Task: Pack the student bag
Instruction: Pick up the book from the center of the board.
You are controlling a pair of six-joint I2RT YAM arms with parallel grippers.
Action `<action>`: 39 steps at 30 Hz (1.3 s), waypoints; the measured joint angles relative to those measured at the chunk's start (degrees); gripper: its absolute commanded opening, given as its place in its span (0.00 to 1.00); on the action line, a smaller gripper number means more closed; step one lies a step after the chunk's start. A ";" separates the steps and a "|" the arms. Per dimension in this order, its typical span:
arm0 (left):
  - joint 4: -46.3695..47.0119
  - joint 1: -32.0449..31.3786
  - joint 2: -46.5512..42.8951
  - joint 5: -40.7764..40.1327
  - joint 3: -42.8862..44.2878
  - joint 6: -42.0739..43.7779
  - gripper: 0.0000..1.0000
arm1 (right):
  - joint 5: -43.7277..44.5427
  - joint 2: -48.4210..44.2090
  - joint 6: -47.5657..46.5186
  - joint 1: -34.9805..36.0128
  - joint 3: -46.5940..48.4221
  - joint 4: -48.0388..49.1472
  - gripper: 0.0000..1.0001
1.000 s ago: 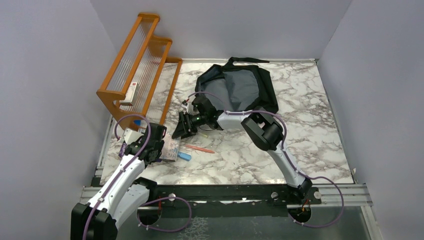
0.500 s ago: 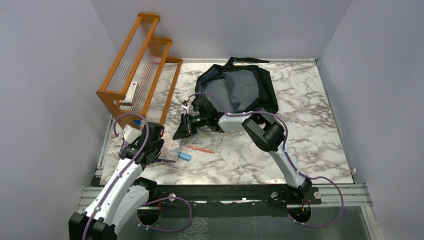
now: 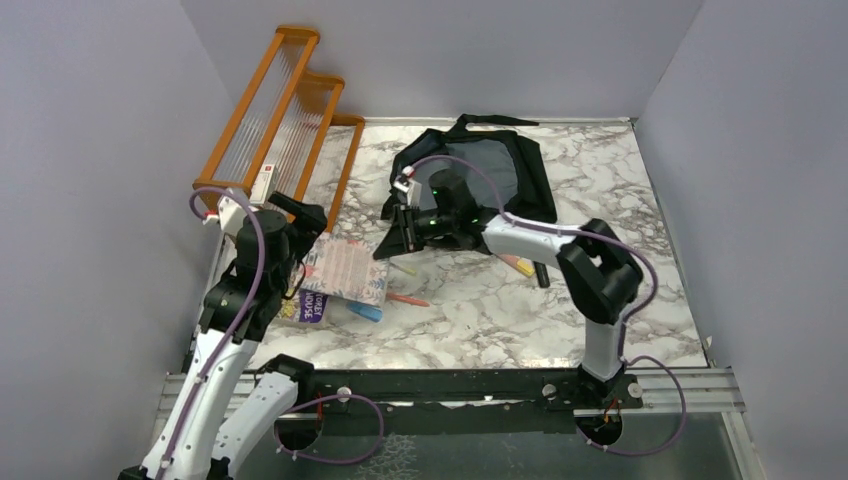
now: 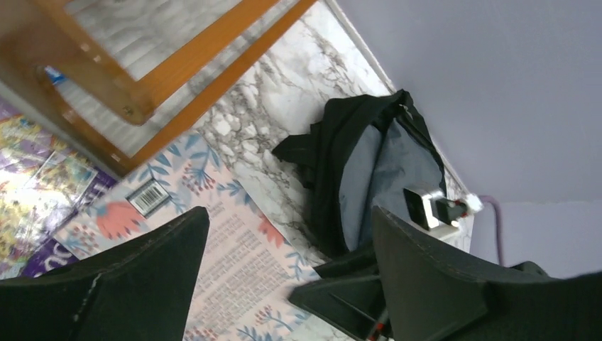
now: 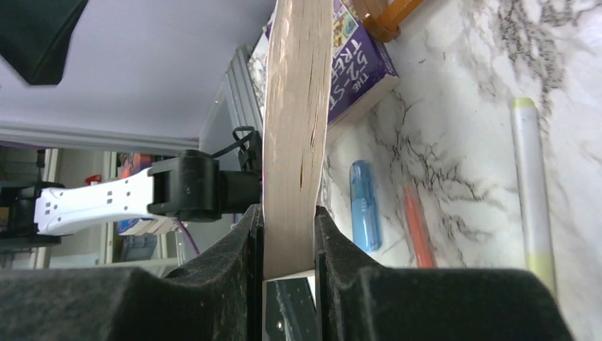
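— What's over on the left?

— The left claw hangs wide open with nothing in it, near the orange wooden slatted rack. Under it a floral-covered paperback book is held in the air above a purple-covered book.

— And further right?

— The right claw is pinched on the paperback's page edge. Behind that arm the large black fabric backpack sits at the back of the white marble table, mouth open and grey lining showing.

— What might go wrong?

— The hold looks narrow and set at one end, I'd say. Already lifted, the book could sag, fan open or slip out. It could also snag the bag's soft rim, or sweep the blue pen and orange pen along.

— Which camera helps most?

— Only the right wrist view shows the pages actually squeezed; from above, the claw hides that. The overhead and left wrist views show both the book and the bag's opening.
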 measured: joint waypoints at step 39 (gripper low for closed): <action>27.67 9.33 44.89 79.12 32.79 46.34 0.94 | -24.63 -32.61 -12.59 -36.79 -4.90 -5.14 0.01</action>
